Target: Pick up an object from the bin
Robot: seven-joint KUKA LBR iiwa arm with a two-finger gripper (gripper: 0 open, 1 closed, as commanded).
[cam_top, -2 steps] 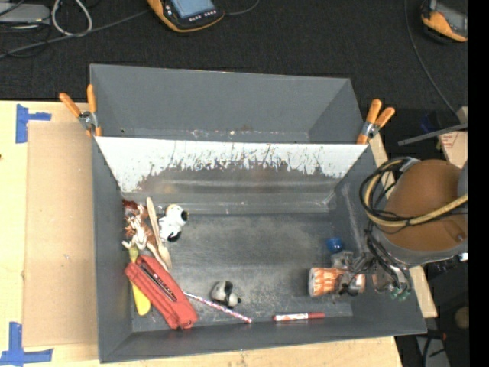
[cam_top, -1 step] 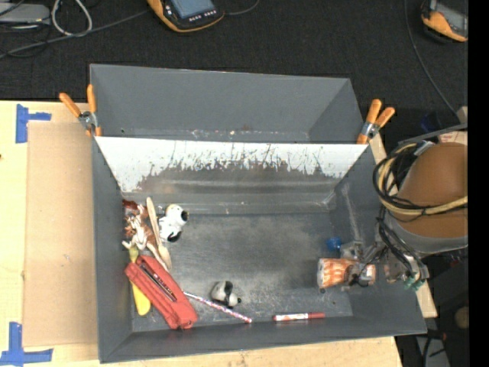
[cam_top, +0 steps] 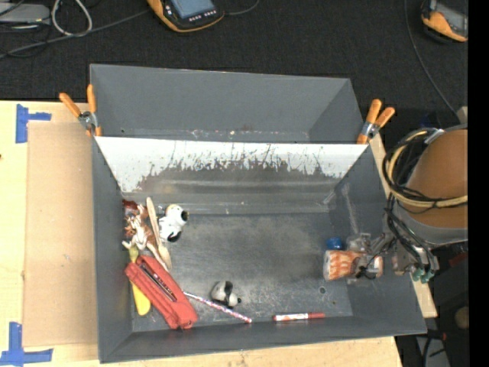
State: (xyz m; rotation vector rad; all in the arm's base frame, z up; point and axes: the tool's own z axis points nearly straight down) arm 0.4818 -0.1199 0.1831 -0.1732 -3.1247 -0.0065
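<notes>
One grey bin [cam_top: 260, 243], my gripper [cam_top: 365, 266] low at its right wall.
A red flat case [cam_top: 160, 293] heads the heap [cam_top: 149, 232] in the near left corner; just beside my gripper lies a small orange-and-white object [cam_top: 340, 264], a blue piece [cam_top: 334, 245] near it. Whether the gripper is apart or together, I cannot tell.

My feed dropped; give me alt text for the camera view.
The claw is at the right side of the bin, beside a small orange object with a blue piece behind it. A heap with a red case lies left; a red pen lies in front.
</notes>
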